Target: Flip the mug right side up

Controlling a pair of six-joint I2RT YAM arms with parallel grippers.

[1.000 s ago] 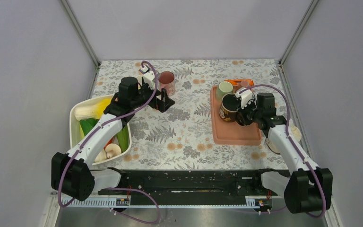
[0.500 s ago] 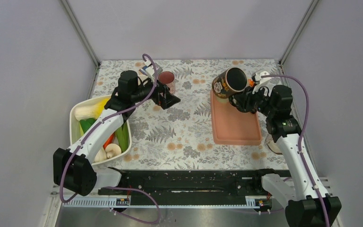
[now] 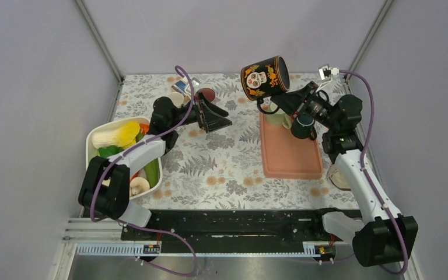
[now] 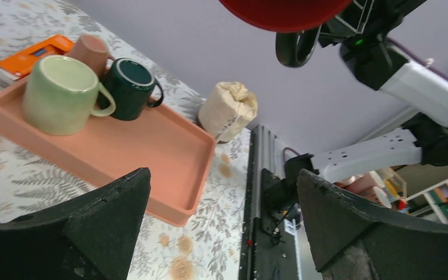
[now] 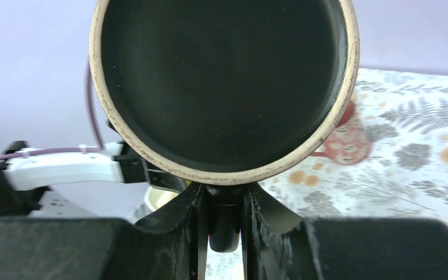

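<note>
Guard against the black skull mug (image 3: 264,77) pivoting or dropping onto the pink tray (image 3: 291,158): clenched by handle (image 5: 225,232) alone in right gripper (image 3: 275,105), upper centre. Left gripper (image 3: 217,119) released, moving.

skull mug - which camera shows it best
Top view: the whole mug shows, on its side in the air, handle in the right hand. Right wrist shows only its dark round end and pinched handle. Left wrist catches just a red edge and the handle.
</note>
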